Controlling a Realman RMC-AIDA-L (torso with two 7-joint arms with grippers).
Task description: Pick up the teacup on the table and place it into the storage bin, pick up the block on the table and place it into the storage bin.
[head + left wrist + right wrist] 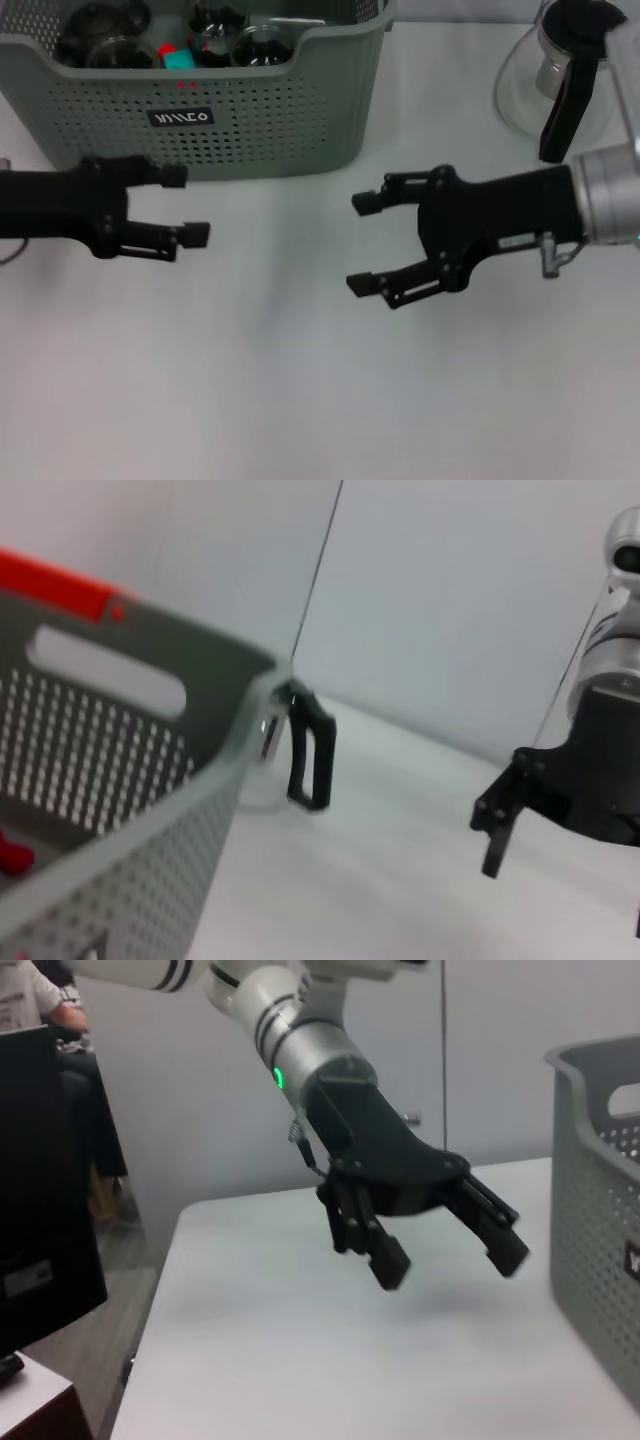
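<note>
1. White table is seen across the head view; a pale wall is seen behind it in both wrist views.
2. The bin, grey-green with perforated sides, is set at the far left part of the table. A black label with white lettering is carried on its near wall.
3. Inside the bin, dark glassware is seen: a teacup against the near wall by the handle cut-out, with more glass pieces left of it. Which is which cannot be told exactly.
4. A teal block with a red piece touching it is lodged among the glassware, inside the bin.
5. A pitcher of clear glass with a black handle is stood well to the right of the bin, apart from it.
6. The left gripper is held just in front of the bin's near wall, below the label, off the table. Its fingers are spread wide, nothing between them.
7. The right gripper is held in front of the bin's right corner, pointed toward the left gripper. Its fingers are spread wide and empty.
8. In the right wrist view the left gripper is seen spread above the table, the bin's wall just beside it.
9. In the left wrist view the bin's rim, pitcher handle beyond it, and a right finger are seen.
</note>
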